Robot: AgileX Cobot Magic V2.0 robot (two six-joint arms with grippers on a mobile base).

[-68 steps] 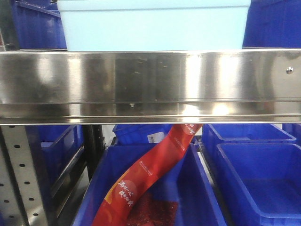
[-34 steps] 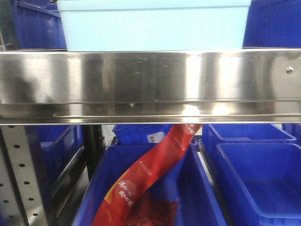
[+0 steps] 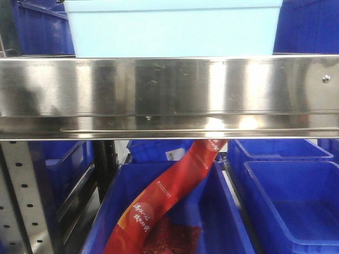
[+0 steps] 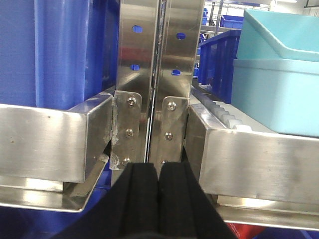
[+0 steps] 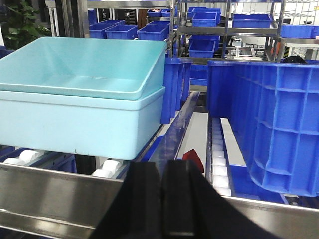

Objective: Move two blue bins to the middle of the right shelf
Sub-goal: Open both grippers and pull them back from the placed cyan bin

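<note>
Left gripper fingers pressed together, empty, facing shelf posts. Right gripper likewise closed, empty; teal bins at 10 o'clock, blue bin at 2 o'clock.

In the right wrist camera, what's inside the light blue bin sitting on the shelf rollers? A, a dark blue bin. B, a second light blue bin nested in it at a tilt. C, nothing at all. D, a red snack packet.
B: a second light blue bin sits tilted inside the lower light blue bin, its rim raised above the lower one's edge on the right side.
</note>
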